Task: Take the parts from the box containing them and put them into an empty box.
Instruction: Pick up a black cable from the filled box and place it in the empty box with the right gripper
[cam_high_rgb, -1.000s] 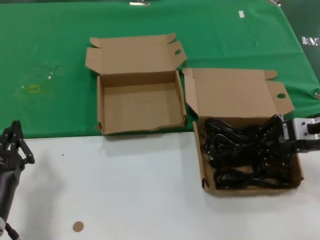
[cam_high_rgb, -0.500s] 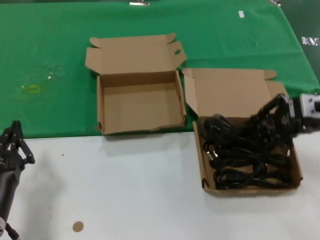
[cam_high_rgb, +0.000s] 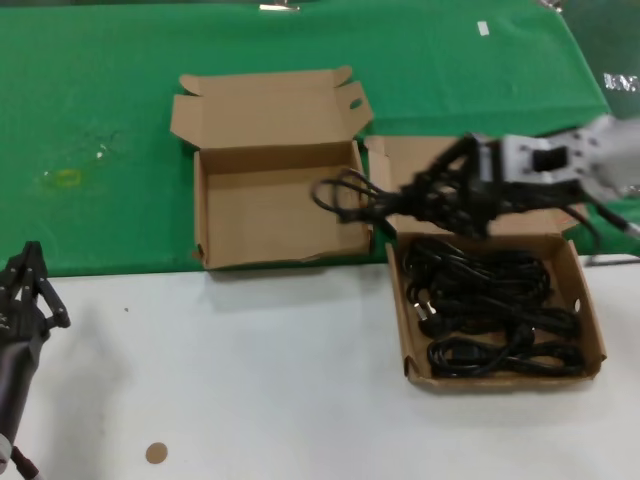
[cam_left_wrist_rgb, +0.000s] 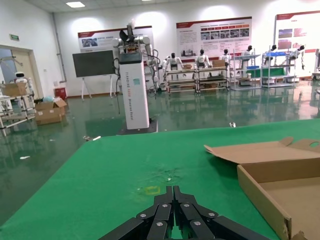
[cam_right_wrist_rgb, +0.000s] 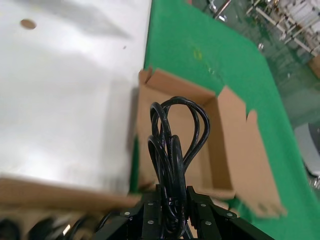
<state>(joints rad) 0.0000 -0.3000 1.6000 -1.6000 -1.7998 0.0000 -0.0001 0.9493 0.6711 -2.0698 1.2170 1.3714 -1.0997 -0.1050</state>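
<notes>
A: Where is the right gripper (cam_high_rgb: 440, 200) in the head view?

B: In the upper right part of the frame, above the back edge of the box containing them (cam_high_rgb: 592, 330). Its fingers are closed on a bundle of black cable (cam_high_rgb: 350, 197), and the loops reach left over the right wall of the empty box (cam_high_rgb: 200, 215).

A: What does the right wrist view show?

B: The same cable (cam_right_wrist_rgb: 172, 145) is pinched between the two fingers, with the empty box (cam_right_wrist_rgb: 227, 145) behind it.

A: And the other cables?

B: They lie coiled inside the right box, at the lower right of the head view.

A: The left gripper (cam_high_rgb: 25, 290)?

B: It waits at the lower left edge, over the white table (cam_high_rgb: 250, 380). Its fingers are together, holding nothing.
</notes>
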